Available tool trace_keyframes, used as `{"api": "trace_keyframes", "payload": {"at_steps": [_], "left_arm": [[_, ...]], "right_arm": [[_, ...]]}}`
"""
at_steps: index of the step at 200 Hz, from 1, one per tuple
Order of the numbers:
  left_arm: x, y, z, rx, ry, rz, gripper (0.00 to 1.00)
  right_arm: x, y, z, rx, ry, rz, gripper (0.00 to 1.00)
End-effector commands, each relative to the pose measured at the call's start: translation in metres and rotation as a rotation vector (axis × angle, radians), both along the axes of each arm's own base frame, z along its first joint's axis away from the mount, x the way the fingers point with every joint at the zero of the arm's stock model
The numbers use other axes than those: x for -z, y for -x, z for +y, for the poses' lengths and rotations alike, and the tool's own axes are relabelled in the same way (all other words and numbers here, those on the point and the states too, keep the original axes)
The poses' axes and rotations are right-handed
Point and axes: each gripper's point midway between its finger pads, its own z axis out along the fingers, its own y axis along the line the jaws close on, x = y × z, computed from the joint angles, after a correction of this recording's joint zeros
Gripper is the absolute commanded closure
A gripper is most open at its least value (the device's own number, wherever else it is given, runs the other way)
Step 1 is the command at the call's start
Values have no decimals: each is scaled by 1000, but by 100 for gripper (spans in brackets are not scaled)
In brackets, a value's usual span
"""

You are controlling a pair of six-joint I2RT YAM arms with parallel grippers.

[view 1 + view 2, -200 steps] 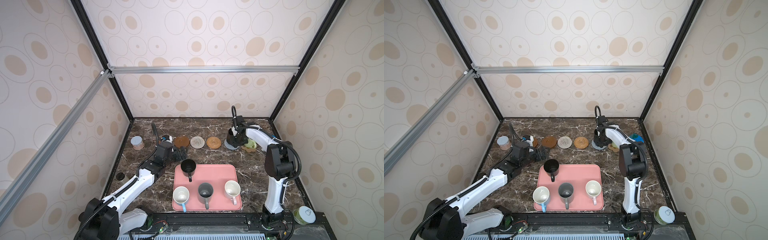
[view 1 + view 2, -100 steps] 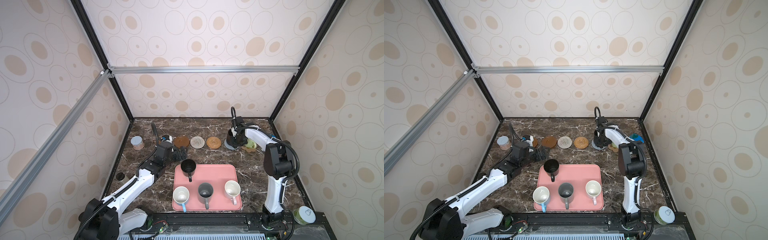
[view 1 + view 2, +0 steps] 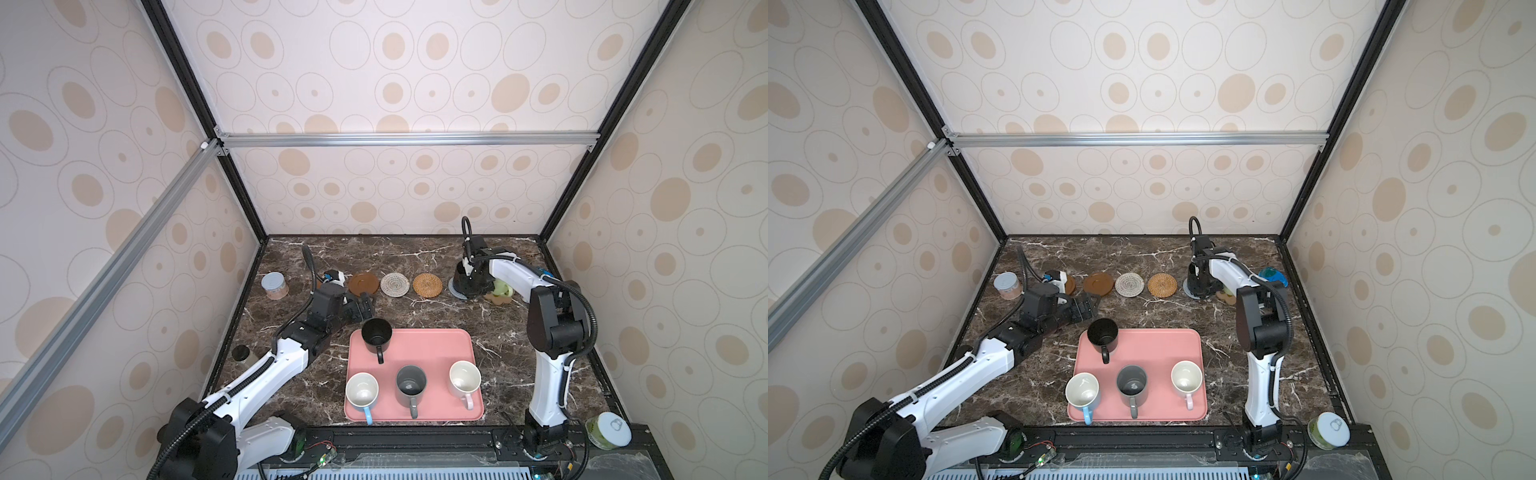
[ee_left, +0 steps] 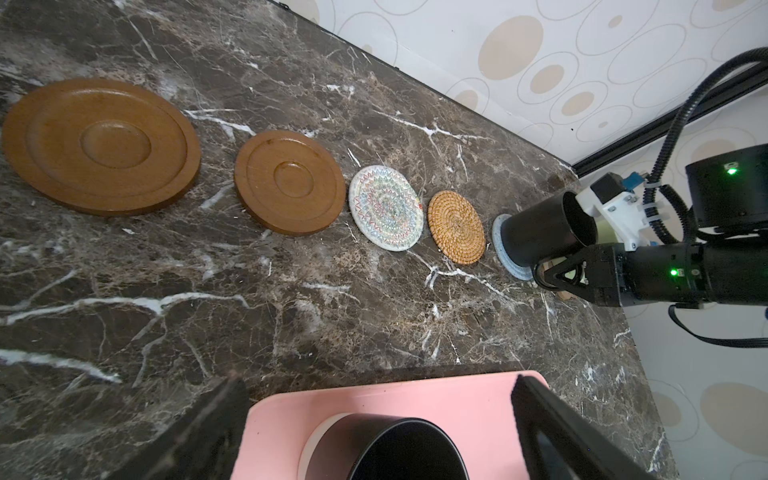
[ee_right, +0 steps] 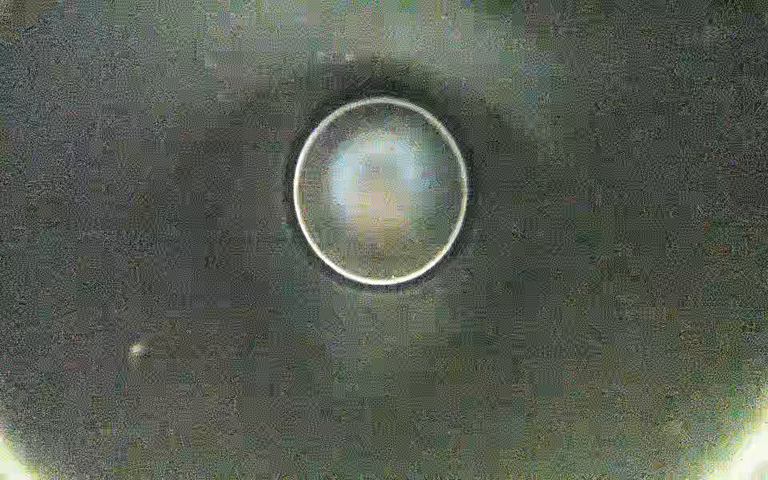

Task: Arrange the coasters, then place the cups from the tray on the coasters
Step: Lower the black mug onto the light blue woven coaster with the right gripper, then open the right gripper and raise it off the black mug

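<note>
From where I stand, the left gripper has its fingers spread fully apart with nothing between them. It is over the counter, just past the far left corner of the pink tray. The black mug stands upright in that same corner. Its handle is turned toward the near edge of the tray, away from the gripper.

I judge this mug to be stiff and glazed, so it is probably slippery, a little heavy for a thin pinch, and easy to chip if it knocks the stone. The handle is on the wrong side for this arm. The better hold seems to be the wall at the rim on the far side, one finger inside and one outside, with the mug kept level.

Three more mugs stand along the near edge of the tray.

Near the far edge of the counter, four coasters lie free in a row: two wooden discs, a cream woven mat and a rattan mat.

At the right end of that row, the right gripper is closed on the other black mug. This mug stands on the grey-blue coaster. The grip is on the handle, not the wall.
</note>
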Motion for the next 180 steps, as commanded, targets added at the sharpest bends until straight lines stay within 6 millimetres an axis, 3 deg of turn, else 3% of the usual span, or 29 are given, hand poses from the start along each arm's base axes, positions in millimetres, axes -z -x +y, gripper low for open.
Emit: {"api": "trace_keyframes", "payload": {"at_steps": [1, 49, 93, 180], "left_arm": [[-6, 1, 1, -12, 16, -17, 0], [-8, 1, 1, -13, 13, -22, 0], [-10, 1, 2, -14, 4, -26, 0], [-20, 1, 9, -28, -33, -49, 0]], "right_arm": [[-4, -2, -1, 18, -8, -21, 79], [-11, 1, 0, 25, -23, -26, 64], [-32, 5, 0, 23, -33, -57, 56], [-74, 39, -4, 36, -80, -106, 52]]}}
